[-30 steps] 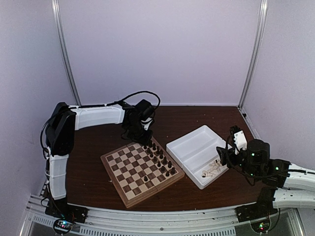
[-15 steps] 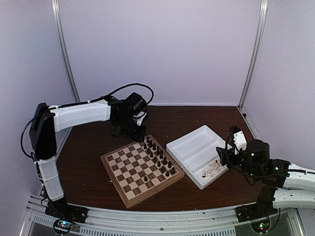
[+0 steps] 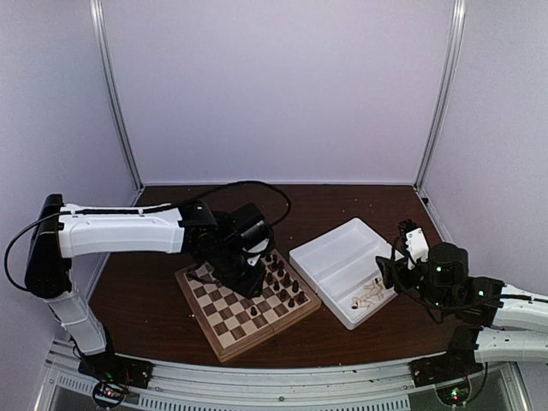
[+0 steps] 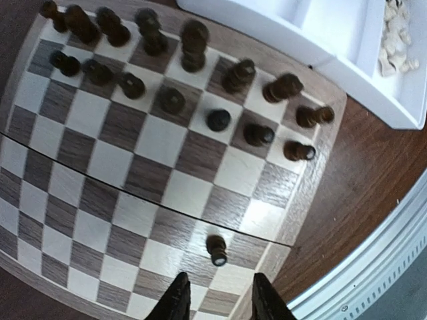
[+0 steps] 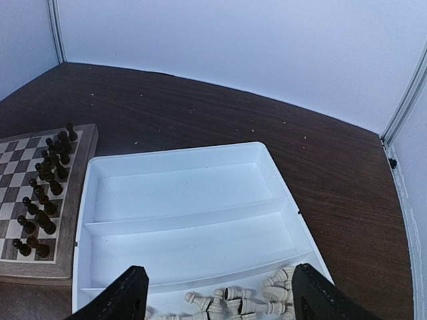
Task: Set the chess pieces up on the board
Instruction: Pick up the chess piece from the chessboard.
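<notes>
1. Right gripper (image 5: pixel 220 308): at 3 o'clock of the board in the top view. Its jaws are released wide with nothing between them. It hovers above the white three-compartment plastic tray (image 5: pixel 193 220).
2. Small pale cream turned wooden chessmen (image 5: pixel 233 297): all lie loose in the tray's near compartment. None stands on the board.
3. Left gripper (image 4: pixel 219 303): above the square wooden chessboard with tan and dark brown checks (image 4: pixel 100 200). Its jaws are part-way apart, grasping nothing.
4. Lone dark turned wooden chessman (image 4: pixel 215 249): at 6 o'clock of those fingertips, well apart from its set.
5. Ranked dark chessmen (image 4: pixel 172 100): two rows along the tray-side edge, eight behind and seven in front.

Progress, as judged: the dark side lacks one placement and the cream side is not begun.

No legible brand, label or writing.
</notes>
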Motion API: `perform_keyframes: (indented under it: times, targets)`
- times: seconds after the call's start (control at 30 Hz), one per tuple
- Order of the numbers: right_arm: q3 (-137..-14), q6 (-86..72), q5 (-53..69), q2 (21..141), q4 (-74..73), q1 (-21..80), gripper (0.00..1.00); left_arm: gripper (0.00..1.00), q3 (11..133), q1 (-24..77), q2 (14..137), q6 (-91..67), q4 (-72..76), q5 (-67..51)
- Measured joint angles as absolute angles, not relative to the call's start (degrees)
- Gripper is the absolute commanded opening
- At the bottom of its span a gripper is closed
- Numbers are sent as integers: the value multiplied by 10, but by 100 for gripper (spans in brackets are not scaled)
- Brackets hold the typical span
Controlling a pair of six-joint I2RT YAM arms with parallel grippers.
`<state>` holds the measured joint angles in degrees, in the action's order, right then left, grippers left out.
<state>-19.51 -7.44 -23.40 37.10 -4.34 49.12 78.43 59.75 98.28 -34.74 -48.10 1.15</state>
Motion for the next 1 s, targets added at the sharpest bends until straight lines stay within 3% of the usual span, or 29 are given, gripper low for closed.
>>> perform_keyframes:
  times: [0.2, 0.4, 1.0]
  targets:
    - [-195, -74, -234, 373, -43, 491, 77, 33, 741, 651, 983, -394, -474, 11]
    - [-195, -74, -234, 373, -42, 491, 77, 40, 717, 653, 983, -417, -464, 13]
    - [-195, -74, -234, 373, -42, 491, 77, 31, 725, 653, 1033, -419, -447, 37]
